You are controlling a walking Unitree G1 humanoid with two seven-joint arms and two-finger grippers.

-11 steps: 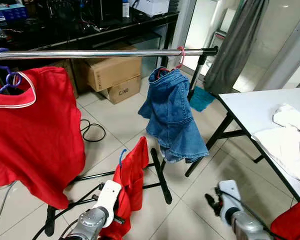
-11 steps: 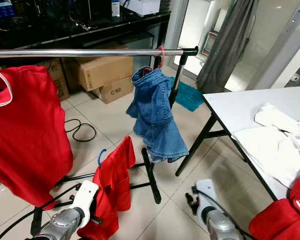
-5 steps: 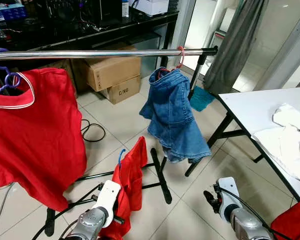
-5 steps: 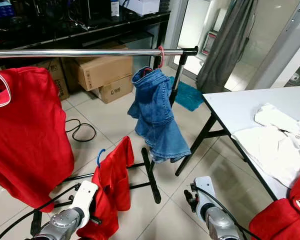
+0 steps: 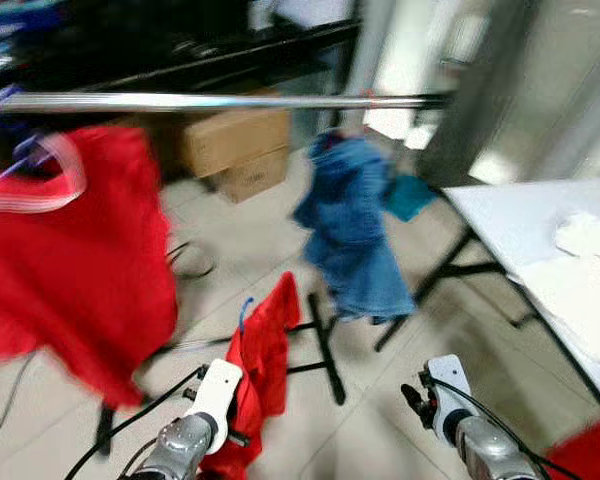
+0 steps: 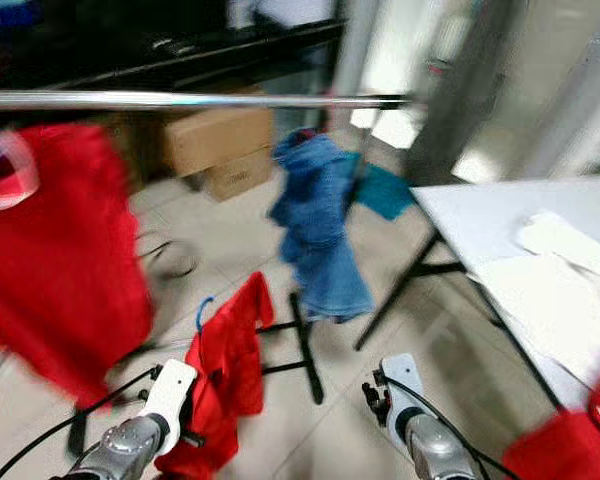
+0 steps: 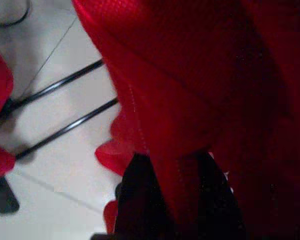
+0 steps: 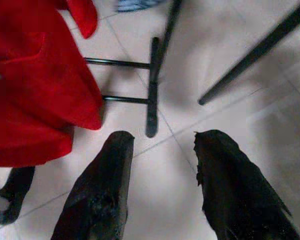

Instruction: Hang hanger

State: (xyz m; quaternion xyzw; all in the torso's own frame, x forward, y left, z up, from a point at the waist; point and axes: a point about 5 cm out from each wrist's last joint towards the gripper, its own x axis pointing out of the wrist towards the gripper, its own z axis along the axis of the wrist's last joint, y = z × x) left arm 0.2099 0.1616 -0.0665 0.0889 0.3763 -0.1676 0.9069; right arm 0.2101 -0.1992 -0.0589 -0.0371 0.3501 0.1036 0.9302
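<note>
1. Eye views: the far scene is motion-blurred; the silver rail [image 5: 210, 101] carries a red shirt [image 5: 70, 250] at left and a denim garment [image 5: 355, 235] further right, their hangers hard to make out; the left gripper [image 5: 242, 395] holds up a red garment [image 5: 262, 350] on a blue hanger [image 5: 243, 310], low and near, well below the rail.
2. Left wrist view: red cloth hides most of the fingers [image 7: 140, 200], which are clenched on it.
3. Right wrist view: the right gripper [image 8: 162, 150] hangs spread and empty above floor tiles.
</note>
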